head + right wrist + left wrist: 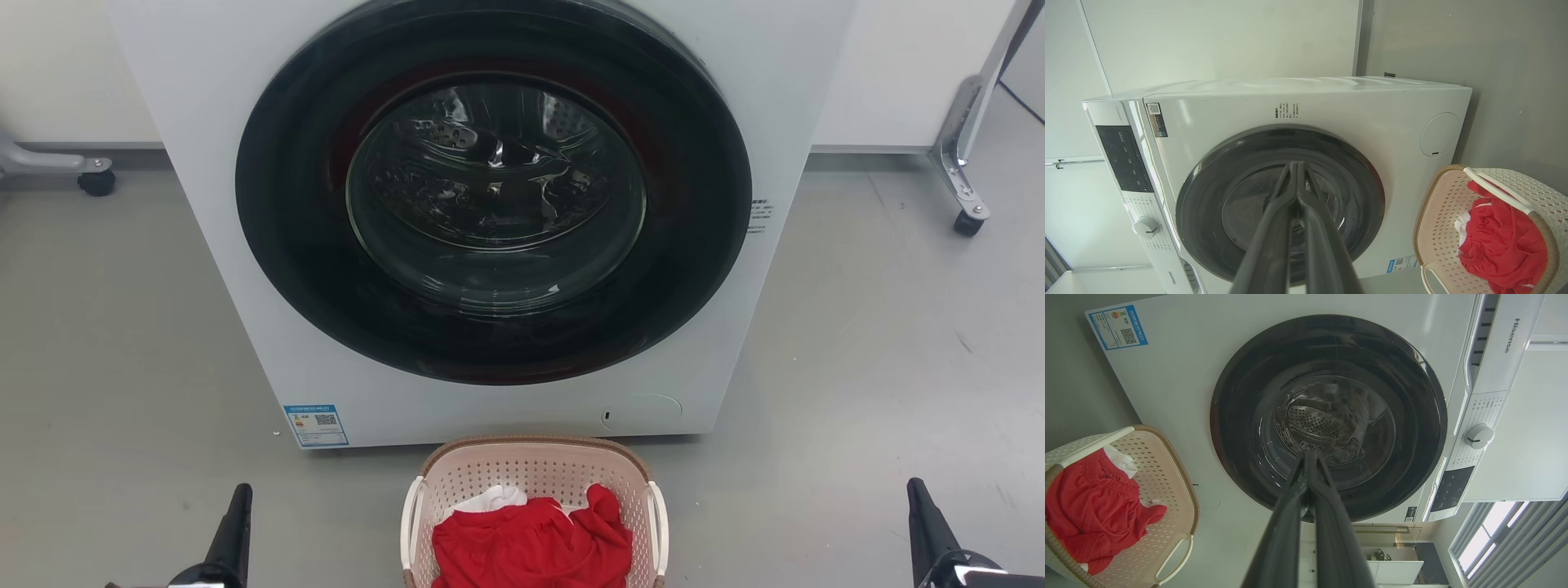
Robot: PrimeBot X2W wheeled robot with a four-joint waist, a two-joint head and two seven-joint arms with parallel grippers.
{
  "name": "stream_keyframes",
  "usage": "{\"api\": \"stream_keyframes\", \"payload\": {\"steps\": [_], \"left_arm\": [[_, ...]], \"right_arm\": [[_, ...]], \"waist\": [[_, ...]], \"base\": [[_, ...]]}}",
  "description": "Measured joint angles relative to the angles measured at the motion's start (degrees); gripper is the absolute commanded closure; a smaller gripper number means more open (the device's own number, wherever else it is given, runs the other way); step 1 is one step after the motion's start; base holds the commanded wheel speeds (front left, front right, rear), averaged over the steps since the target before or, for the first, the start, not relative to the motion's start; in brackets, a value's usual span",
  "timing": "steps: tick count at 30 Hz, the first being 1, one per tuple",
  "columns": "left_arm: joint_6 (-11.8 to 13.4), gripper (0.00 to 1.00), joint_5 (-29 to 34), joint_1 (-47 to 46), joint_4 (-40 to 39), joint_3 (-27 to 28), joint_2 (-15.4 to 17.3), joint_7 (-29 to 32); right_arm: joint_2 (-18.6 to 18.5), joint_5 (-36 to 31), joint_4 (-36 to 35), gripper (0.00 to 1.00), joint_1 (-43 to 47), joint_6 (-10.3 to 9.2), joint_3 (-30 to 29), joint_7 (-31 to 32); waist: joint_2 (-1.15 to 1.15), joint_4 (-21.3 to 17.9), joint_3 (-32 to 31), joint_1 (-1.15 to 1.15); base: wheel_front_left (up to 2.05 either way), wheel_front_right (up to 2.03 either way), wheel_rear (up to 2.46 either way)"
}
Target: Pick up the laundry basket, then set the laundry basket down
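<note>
The laundry basket [531, 467] sits on the floor [857, 327] before the washer [392, 412]. The left claw [1309, 457] and right claw [1295, 165] are closed, empty.

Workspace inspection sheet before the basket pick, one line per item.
Surface: grey floor, lightly scuffed.
Job's things: laundry basket upright on the floor, just in front of the washer; red garment inside, lying over a white garment; white side handles free.
Clutter: nothing seen.
Claws: left claw and right claw both shut and holding nothing, one to each side of the basket and apart from it.
Cables: nothing seen.
Surroundings: washer door closed; castered frame legs at far left and far right; pale wall behind.
</note>
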Motion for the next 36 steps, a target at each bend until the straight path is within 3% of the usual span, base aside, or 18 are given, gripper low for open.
{"api": "stream_keyframes", "payload": {"steps": [20, 21, 22, 23, 24, 36], "left_arm": [[0.0, 1.0, 0.0, 0.0, 0.0, 0.0, 0.0, 0.0], [0.0, 0.0, 0.0, 0.0, 0.0, 0.0, 0.0, 0.0], [0.07, 0.0, 0.01, 0.22, 0.33, -0.04, -0.05, -0.01], [0.08, 1.0, 0.01, 1.27, 1.54, -0.14, -0.4, -0.01], [0.11, 0.0, 0.01, 1.89, 2.18, -0.18, -0.59, -0.01], [0.42, 0.0, 1.23, 3.04, 2.35, -2.75, -0.77, -2.11]], "right_arm": [[0.0, 0.07, 0.0, 1.0, 0.0, 0.0, 0.0, 0.0], [0.0, 0.07, 0.0, 0.0, 0.0, 0.0, 0.0, 0.0], [0.08, 0.05, 0.38, 0.0, 0.15, -0.02, 0.07, -0.01], [0.49, 0.05, 1.59, 1.0, 1.03, -0.1, 0.19, -0.01], [0.77, 0.05, 2.23, 0.0, 1.58, -0.1, 0.23, -0.01], [1.15, -0.37, 2.94, 0.0, 2.58, -0.34, 3.7, -2.11]], "waist": [[0.0, 0.0, 0.0, 0.0], [0.0, 0.0, 0.0, 0.0], [0.0, 0.0, 0.0, 0.0], [0.0, 0.0, 0.0, 0.0], [0.0, 0.0, 0.0, 0.0], [0.0, 0.06, 0.04, 0.0]], "base": [[0.0, 0.0, 0.0], [0.0, 0.0, 0.0], [0.0, 0.0, 0.0], [0.0, 0.0, 0.0], [0.0, 0.0, 0.0], [0.0, 0.0, 0.0]]}}
